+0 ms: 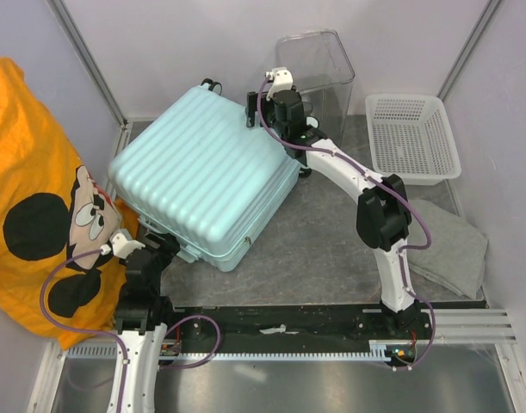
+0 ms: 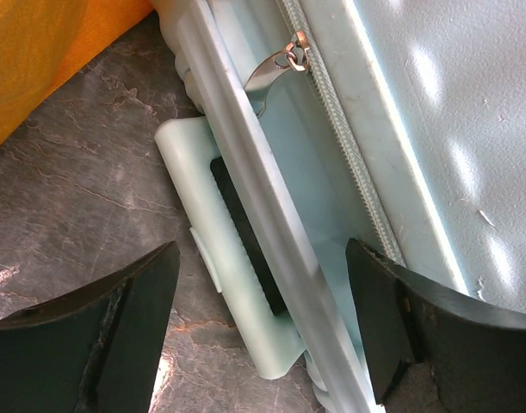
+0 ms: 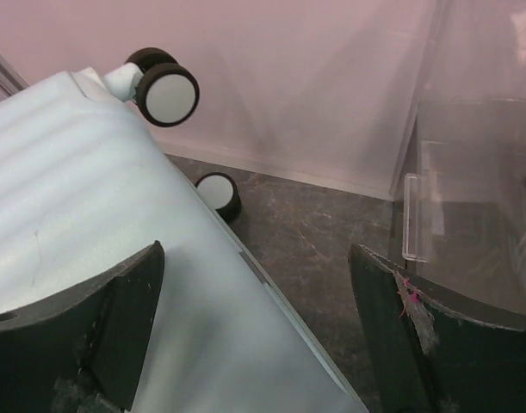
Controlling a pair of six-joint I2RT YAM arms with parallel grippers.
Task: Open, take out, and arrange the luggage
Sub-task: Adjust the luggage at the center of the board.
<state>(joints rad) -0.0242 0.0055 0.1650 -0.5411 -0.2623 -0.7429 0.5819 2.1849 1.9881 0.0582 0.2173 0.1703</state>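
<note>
Large mint-green ribbed hard-shell suitcase, lying flat and closed on the dark stone-patterned tabletop. It lies between the two hands.

The left hand stands wide and holds nothing. The suitcase's moulded side handle and rim run between its fingers. A small metal zipper pull sits just ahead of it, on the closed zip.

The right hand is also wide and empty. It hovers over the far corner, with the black-and-white spinner wheels ahead of it and a clear plastic box close on its right.

Handling, as judged: the shell looks stiff, smooth and slippery, and too broad to pinch. The better holds are the zipper pull, then the lid's rim or the handle.

Room is tight. A sheet of orange printed fabric crowds the left hand's outer side. The lid would swing near the clear box. A white mesh basket and a folded grey cloth lie to the right of the right arm, and bare tabletop shows between that arm and the case.
</note>
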